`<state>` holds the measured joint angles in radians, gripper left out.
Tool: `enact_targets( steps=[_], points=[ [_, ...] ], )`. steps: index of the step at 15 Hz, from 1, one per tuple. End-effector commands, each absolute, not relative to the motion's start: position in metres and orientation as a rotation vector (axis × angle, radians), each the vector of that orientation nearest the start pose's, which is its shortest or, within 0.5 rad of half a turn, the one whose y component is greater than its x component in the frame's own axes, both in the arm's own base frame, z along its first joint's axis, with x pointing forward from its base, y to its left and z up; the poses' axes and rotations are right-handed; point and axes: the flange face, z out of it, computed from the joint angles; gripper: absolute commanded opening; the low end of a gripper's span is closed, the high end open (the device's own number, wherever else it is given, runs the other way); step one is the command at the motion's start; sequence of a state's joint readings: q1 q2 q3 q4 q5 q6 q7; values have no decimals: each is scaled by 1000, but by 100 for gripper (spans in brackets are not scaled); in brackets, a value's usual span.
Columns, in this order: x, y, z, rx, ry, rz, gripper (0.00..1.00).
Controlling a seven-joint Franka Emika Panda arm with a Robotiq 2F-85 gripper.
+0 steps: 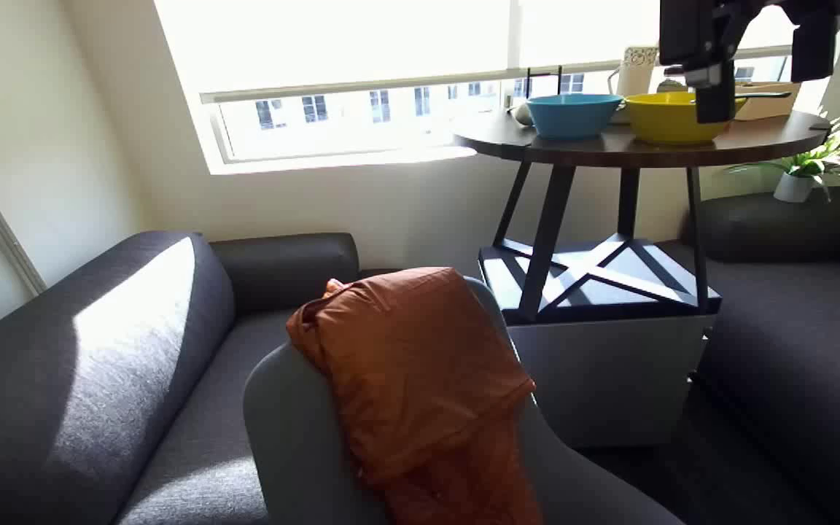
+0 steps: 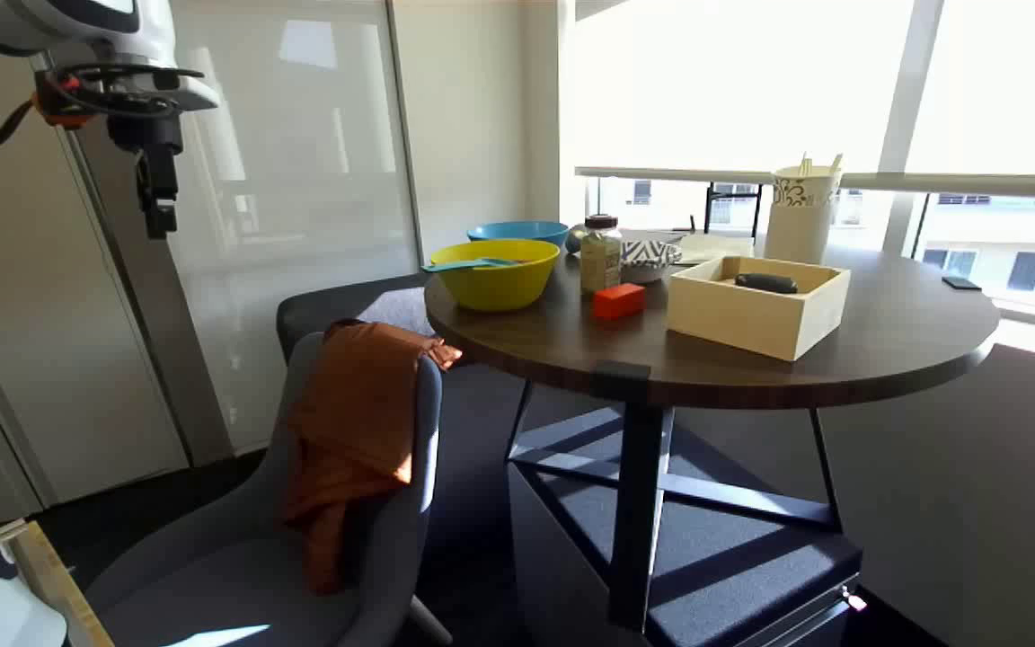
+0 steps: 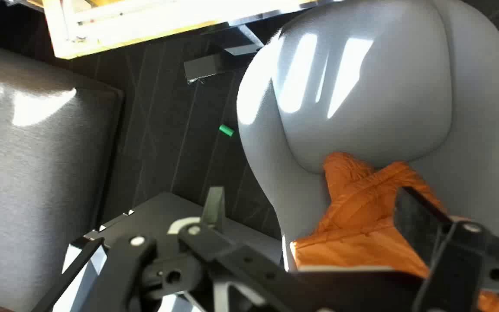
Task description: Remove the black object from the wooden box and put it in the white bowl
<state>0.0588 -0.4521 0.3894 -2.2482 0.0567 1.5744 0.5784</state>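
The pale wooden box (image 2: pixel 733 310) stands on the round dark table in an exterior view. The black object (image 2: pixel 766 283) lies inside it, showing above the near wall. A white bowl with a dark pattern (image 2: pixel 650 255) stands left of the box, partly behind a jar. In an exterior view the box (image 1: pixel 771 102) is partly hidden behind the yellow bowl and the black object is hidden. My gripper (image 2: pixel 161 223) hangs in the air left of the table, pointing down. Its fingers are wide apart and empty in the wrist view (image 3: pixel 316 214), above the chair. No task object shows there.
A yellow bowl (image 2: pixel 499 283) with a blue utensil, a blue bowl (image 2: pixel 517 232), a jar (image 2: pixel 601 256), a red block (image 2: pixel 618 300) and a tall white pitcher (image 2: pixel 802 216) stand on the table (image 2: pixel 904 323). A grey chair (image 3: pixel 362 86) with an orange jacket (image 3: pixel 362 216) is below my gripper.
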Motion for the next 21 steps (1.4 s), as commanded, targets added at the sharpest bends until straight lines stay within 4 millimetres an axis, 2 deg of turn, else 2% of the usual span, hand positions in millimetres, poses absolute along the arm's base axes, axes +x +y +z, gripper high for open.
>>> enact_targets(
  steps=[1,2,3,5,11,14,15,16,18,21],
  points=[
    [349,192,509,-3329,325,284,100],
    [349,192,509,-3329,325,284,100],
    [350,182,518,-3302,377,250,100],
    [346,152,539,-3234,562,167,100],
    [317,22,602,-3009,985,48,100],
    [301,-24,626,-2889,1217,-51,100],
    [295,-28,630,-2863,1299,-89,100],
    [309,-25,626,-2902,1166,-30,100],
    [301,-34,634,-2868,1239,-69,100],
    [299,-31,634,-2862,1262,-77,100]
  ],
)
